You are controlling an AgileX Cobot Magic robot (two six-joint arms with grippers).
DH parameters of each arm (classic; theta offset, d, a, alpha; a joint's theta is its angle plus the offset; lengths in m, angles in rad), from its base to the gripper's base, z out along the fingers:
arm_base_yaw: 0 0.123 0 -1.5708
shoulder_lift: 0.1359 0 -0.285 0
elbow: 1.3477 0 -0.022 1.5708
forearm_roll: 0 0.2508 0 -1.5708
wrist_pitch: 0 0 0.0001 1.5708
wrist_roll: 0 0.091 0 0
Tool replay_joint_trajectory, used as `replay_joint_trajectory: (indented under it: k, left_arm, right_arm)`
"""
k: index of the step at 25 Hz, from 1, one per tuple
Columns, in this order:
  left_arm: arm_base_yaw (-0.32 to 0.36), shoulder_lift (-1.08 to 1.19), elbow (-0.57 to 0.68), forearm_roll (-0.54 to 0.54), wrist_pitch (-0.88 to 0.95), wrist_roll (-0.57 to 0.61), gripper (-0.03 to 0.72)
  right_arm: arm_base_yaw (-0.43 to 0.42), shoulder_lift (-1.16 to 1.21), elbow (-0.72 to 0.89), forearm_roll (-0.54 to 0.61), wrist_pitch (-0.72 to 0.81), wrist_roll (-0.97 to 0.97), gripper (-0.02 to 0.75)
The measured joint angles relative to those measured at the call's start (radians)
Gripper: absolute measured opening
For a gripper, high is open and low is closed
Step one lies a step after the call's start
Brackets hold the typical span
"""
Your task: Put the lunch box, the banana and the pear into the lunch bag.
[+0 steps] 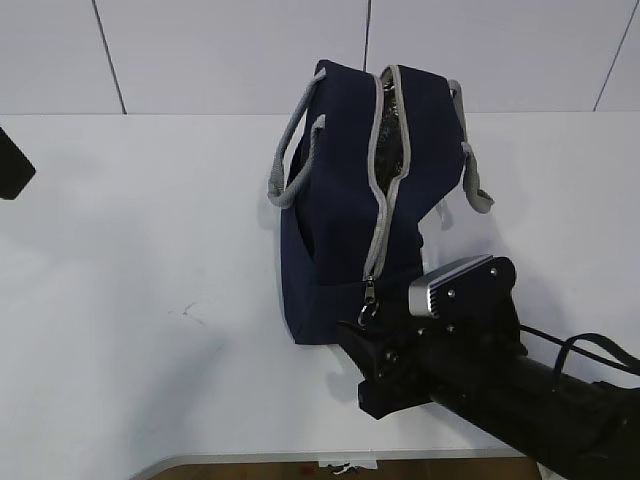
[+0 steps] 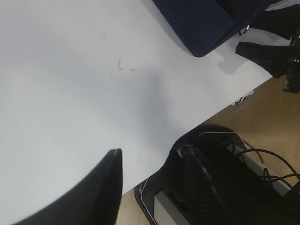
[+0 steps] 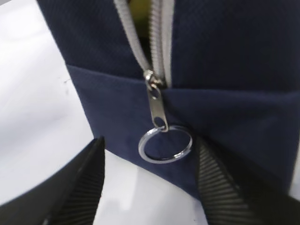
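Observation:
The navy lunch bag (image 1: 335, 200) stands on the white table with its grey zipper parted along the top. The slider sits low at the near end. Its ring pull (image 3: 165, 144) hangs just past my right gripper (image 3: 149, 140), which is open with a ribbed finger on each side of the ring and not touching it. A sliver of yellow (image 3: 137, 6) shows through the zipper gap. The lunch box, banana and pear are otherwise hidden. My left gripper stays far left over bare table; both fingers show, with nothing against them.
Grey strap handles (image 1: 287, 160) droop over both sides of the bag. The table's front edge (image 2: 206, 123) runs close behind the right arm, with the robot's dark base (image 2: 211, 187) and cables below it. A faint scuff mark (image 1: 190, 314) lies left of the bag.

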Motion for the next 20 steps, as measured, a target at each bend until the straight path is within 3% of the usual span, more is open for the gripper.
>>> replay_joint_trajectory:
  k: [9, 20]
  left_arm:
    - [0.0, 0.0, 0.0, 0.0, 0.0, 0.0, 0.33]
    - [0.0, 0.0, 0.0, 0.0, 0.0, 0.0, 0.33]
  right_arm:
    - [0.0, 0.0, -0.005, -0.106, -0.043, 0.0, 0.473]
    - [0.0, 0.004, -0.005, -0.061, -0.024, 0.0, 0.473]
